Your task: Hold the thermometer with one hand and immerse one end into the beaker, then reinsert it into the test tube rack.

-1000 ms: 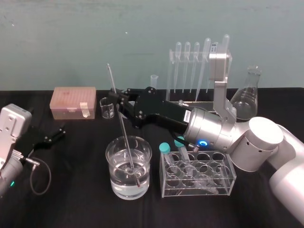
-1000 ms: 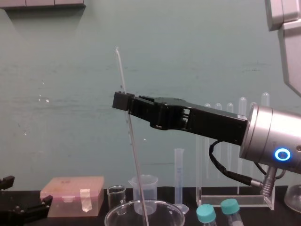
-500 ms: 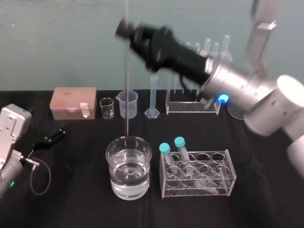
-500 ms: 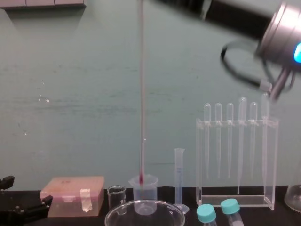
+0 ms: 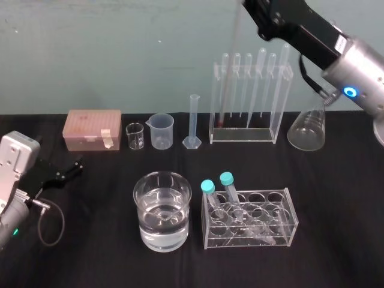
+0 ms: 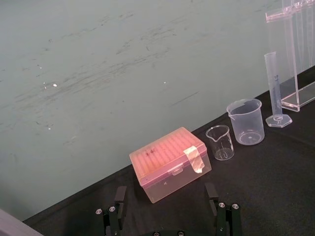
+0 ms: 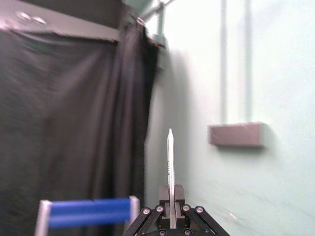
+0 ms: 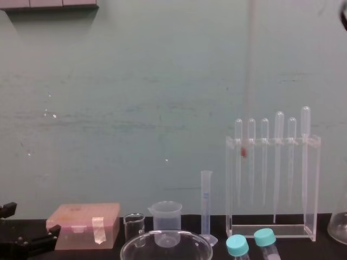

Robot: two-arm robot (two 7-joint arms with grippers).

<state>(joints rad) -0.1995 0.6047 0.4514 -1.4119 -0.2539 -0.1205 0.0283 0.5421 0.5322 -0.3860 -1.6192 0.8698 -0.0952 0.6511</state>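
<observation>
My right gripper [image 5: 249,7] is high at the back right, shut on the thermometer [image 5: 231,66], which hangs nearly upright beneath it. In the right wrist view the glass rod [image 7: 170,162] rises from between the closed fingers. In the chest view its red bulb [image 8: 244,153] appears just under the top bar of the test tube rack [image 8: 274,184], near the rack's left end. The clear rack [image 5: 249,99] stands at the back of the table. The beaker [image 5: 162,210], holding water, is in front at the centre. My left gripper [image 6: 167,223] rests open at the table's left [image 5: 66,171].
Several pipettes [image 8: 279,157] hang in the rack. Along the back stand a pink box [image 5: 93,129], a tiny glass beaker [image 5: 135,136], a plastic beaker [image 5: 161,131], a graduated cylinder [image 5: 193,120] and a conical flask [image 5: 307,129]. A low tube holder [image 5: 249,219] with two teal-capped tubes sits right of the beaker.
My right gripper lifted the thermometer up out of the beaker and carried it to the right, bringing its red bulb in front of the rack. The left arm stayed still.
</observation>
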